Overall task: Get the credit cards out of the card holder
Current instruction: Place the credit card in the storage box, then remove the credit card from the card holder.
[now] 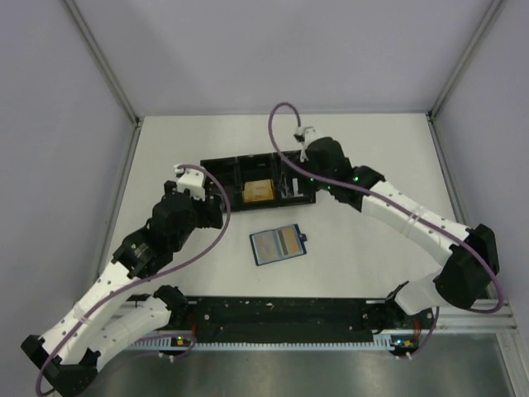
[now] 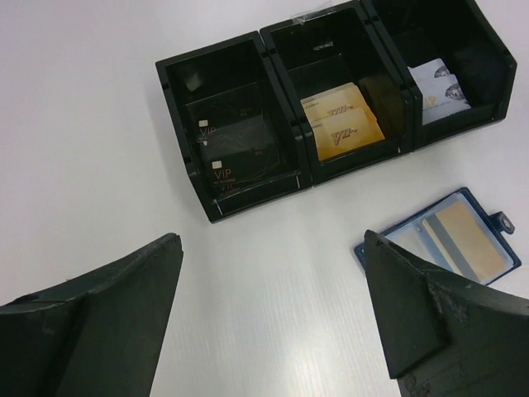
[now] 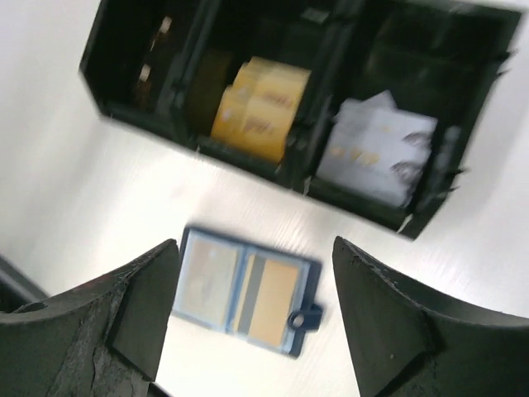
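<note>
kev: Gripper fingers fill the bottom of both wrist views, so those first. The left gripper (image 2: 271, 240) is spread wide with nothing between its fingers. The right gripper (image 3: 254, 244) is apart and empty too, though that view's pretty blurry.

jo: ok, where are they vs the black tray (image 2: 176, 124)?

kev: From the top view, the left one is at the tray's left end and the right one is over its right end.

jo: and the card holder?

kev: The card holder (image 1: 278, 245) lies open and flat on the white table (image 1: 347, 265). It's on the arm-base side of the tray, near it but not touching, roughly below the middle and right compartments. Neither gripper touches it. An orange-tan card (image 2: 471, 240) sits in the half by the snap tab. Other half looks pale blue-grey, and I can't tell if that's a card.

jo: tray contents?

kev: Left has black VIP cards (image 2: 235, 149), middle has gold cards (image 2: 343, 124), right has pale cards (image 2: 438, 91).
</note>
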Controlling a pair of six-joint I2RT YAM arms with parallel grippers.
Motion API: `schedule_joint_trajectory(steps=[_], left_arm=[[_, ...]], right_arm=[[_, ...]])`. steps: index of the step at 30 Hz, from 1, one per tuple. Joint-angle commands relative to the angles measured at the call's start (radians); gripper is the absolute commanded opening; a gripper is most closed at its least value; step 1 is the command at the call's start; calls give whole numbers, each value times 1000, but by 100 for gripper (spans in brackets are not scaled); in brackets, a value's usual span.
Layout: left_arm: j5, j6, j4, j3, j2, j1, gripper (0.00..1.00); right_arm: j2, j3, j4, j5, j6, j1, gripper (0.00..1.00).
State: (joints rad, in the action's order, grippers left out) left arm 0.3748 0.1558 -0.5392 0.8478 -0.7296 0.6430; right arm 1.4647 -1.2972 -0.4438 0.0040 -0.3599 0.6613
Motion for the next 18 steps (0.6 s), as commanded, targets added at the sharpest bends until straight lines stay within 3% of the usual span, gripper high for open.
schedule_joint_trajectory(steps=[1, 6, 11, 18], left_arm=[[18, 63, 7, -4, 87, -5, 94], [88, 99, 4, -52, 208, -5, 95], [186, 97, 21, -84, 305, -5, 94], [225, 83, 15, -93, 317, -5, 94]], right_arm=[[-40, 140, 25, 126, 93, 171, 74], [-1, 240, 125, 119, 88, 325, 75], [118, 224, 154, 185, 114, 457, 75], [262, 148, 154, 209, 124, 511, 71]])
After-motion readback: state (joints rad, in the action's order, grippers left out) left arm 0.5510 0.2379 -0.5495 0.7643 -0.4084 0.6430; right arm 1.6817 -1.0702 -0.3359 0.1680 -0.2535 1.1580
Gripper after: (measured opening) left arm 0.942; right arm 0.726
